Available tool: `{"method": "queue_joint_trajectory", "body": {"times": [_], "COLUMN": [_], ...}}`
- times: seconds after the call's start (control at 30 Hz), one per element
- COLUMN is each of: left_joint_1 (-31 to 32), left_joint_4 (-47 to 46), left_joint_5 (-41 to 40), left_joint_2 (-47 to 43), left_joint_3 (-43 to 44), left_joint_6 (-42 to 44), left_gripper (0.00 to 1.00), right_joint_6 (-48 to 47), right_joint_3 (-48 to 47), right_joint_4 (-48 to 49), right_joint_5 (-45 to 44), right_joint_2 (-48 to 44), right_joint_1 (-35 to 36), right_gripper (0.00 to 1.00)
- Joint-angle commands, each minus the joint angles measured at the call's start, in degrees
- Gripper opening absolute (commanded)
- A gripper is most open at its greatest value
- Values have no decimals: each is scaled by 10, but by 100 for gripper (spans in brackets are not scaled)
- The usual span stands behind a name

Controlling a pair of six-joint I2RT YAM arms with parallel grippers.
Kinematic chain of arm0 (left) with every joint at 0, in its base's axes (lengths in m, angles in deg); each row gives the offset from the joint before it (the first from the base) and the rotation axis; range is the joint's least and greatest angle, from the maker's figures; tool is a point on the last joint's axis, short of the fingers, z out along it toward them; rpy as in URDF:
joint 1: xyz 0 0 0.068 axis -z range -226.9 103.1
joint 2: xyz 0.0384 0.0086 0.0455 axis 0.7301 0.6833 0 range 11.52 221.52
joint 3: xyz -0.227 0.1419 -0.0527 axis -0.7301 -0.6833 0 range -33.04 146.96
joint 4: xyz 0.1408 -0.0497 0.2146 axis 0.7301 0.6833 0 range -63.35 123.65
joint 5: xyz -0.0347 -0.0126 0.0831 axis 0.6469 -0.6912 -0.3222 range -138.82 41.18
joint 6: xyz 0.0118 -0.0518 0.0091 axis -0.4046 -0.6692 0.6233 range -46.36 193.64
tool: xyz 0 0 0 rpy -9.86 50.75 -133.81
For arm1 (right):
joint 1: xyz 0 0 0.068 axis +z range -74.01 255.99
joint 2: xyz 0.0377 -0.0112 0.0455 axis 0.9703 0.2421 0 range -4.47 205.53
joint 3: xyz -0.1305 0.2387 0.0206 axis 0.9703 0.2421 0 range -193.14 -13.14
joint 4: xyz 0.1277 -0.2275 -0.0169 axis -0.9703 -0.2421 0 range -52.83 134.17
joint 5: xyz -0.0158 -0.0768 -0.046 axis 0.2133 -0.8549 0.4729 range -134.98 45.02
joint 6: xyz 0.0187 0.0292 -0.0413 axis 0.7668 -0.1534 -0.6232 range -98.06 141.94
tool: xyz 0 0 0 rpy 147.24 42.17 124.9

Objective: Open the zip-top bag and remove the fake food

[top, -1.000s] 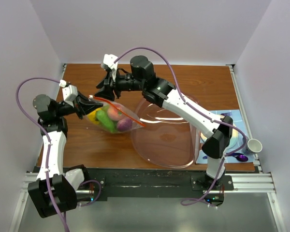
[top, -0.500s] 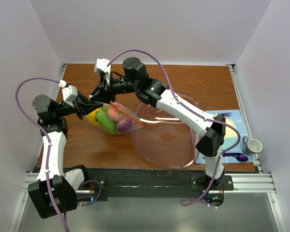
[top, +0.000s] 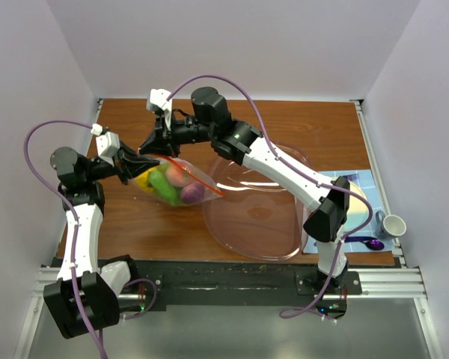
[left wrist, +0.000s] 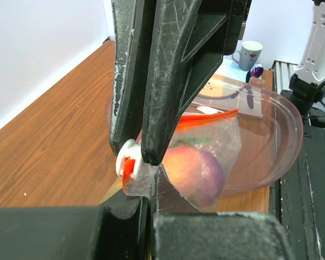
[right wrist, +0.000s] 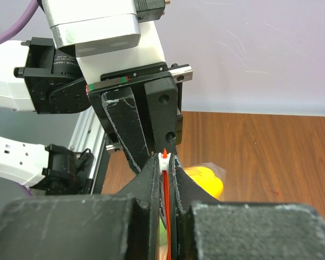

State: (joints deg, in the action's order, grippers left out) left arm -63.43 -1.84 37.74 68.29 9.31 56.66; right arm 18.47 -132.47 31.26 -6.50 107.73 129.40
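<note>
The zip-top bag (top: pixel 181 182) lies on the table left of centre, its red-orange zip strip (top: pixel 202 178) running along the top. The fake food inside is a yellow (top: pixel 144 179), a green (top: pixel 162 184), a pink (top: pixel 176 173) and a purple piece (top: pixel 192 193). My left gripper (top: pixel 132 161) is shut on the bag's left corner; the left wrist view (left wrist: pixel 146 187) shows plastic pinched between its jaws, with a peach-coloured fruit (left wrist: pixel 192 168) behind. My right gripper (top: pixel 151 146) is shut on the white zip slider (right wrist: pixel 164 158) at that same corner, as the left wrist view (left wrist: pixel 127 160) also shows.
A large clear pinkish bowl (top: pixel 254 213) stands right of the bag, touching it. A blue mat with a plate (top: pixel 359 191), a purple spoon (top: pixel 373 243) and a white mug (top: pixel 393 224) are at the right edge. White walls enclose the table on three sides.
My right gripper has moved left and down to the bag's left corner and closed on the slider. The left gripper and the bag have stayed put.
</note>
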Motion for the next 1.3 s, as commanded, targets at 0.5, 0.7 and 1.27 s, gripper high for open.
{"method": "queue_joint_trajectory", "body": {"times": [0.5,0.7,1.27], "left_joint_1": [-3,-5,-54], "left_joint_4": [28,28,-28], "left_joint_5": [112,112,109], "left_joint_2": [-4,6,115], "left_joint_3": [48,68,148], "left_joint_6": [24,21,3], "left_gripper": [0,0,0], "right_joint_6": [-44,-56,-16], "right_joint_3": [184,262,548], "right_joint_4": [2,-4,83], "right_joint_5": [-82,-118,-170], "right_joint_2": [-135,-182,-340], "right_joint_1": [-16,-26,-30], "right_gripper": [0,0,0]}}
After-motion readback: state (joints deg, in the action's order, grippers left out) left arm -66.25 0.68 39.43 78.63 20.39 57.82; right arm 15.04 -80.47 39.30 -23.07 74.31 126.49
